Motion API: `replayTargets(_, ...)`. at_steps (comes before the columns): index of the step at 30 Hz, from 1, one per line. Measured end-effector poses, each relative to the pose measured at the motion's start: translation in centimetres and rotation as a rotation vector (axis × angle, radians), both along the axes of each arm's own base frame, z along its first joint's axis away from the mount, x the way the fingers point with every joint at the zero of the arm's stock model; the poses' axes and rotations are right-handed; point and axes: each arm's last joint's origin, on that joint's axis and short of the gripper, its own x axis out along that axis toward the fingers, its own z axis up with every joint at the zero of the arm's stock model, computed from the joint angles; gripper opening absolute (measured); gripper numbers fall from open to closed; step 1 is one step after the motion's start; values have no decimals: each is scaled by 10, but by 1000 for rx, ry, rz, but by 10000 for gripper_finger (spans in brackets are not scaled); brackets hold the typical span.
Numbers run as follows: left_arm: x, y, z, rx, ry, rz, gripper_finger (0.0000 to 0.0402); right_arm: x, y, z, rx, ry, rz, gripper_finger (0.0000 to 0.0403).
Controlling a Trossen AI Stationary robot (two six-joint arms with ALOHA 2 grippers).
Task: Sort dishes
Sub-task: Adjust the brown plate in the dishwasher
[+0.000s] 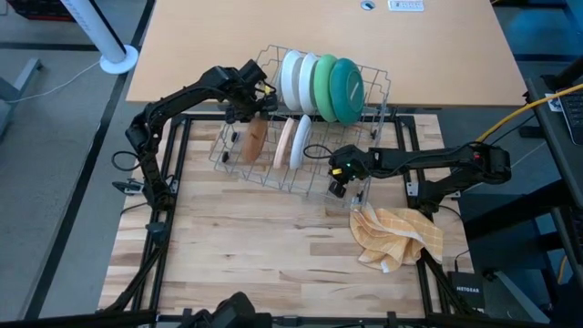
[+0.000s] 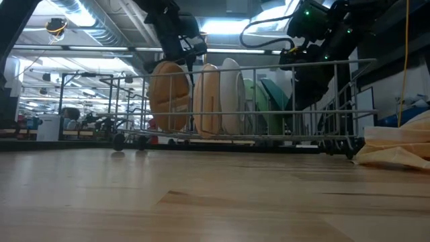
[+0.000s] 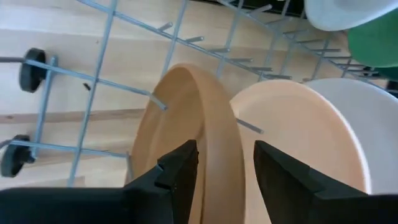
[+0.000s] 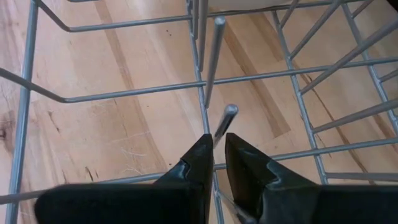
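Your left gripper sits directly over the brown plate, its jaws apart and straddling the rim without pinching it; in the left wrist view the rim runs up between the two fingers, so the plate's edge lies along the line of the jaws and any next move there is straight along that rim. The plate stands on edge in the wire rack, left of centre in the high view, with a tan plate and a small white plate just beside it, and larger white, green and teal plates upright in the row above. Your right gripper is at the rack's lower right, its jaws nearly together around a rack wire, apparently steadying it. The table is bare pale wood; a yellow cloth lies lower right. Behind, the low view shows an open workshop.
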Motion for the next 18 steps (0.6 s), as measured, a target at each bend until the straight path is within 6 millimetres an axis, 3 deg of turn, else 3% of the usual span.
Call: replayTargets(18, -10, 14, 7, 15, -67, 85, 150, -6, 1, 2, 8, 34, 1, 49)
